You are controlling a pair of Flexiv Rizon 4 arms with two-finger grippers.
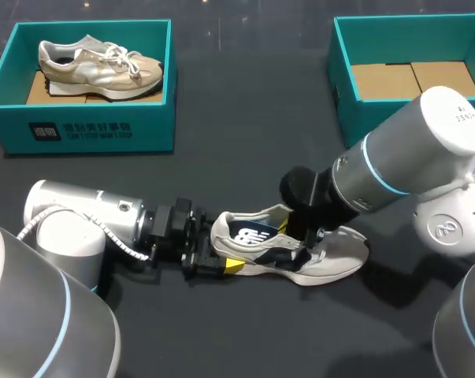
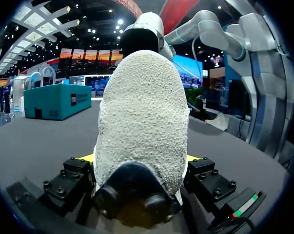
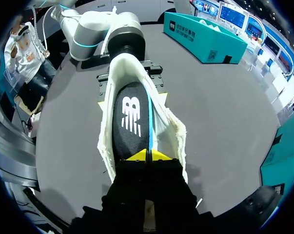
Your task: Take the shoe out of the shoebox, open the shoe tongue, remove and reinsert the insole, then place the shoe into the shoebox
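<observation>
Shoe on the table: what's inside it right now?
A dark insole with a white logo sits in the shoe, pinched at its toe-side end by the right gripper. The toe area beyond is hidden under that gripper.

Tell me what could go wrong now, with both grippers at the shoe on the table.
The left gripper holds the shoe only at its heel; if the right gripper pulls hard, the shoe may slip free or tip. The right gripper seems to pinch only the edge of the insole, so the insole could slip out or fold.
</observation>
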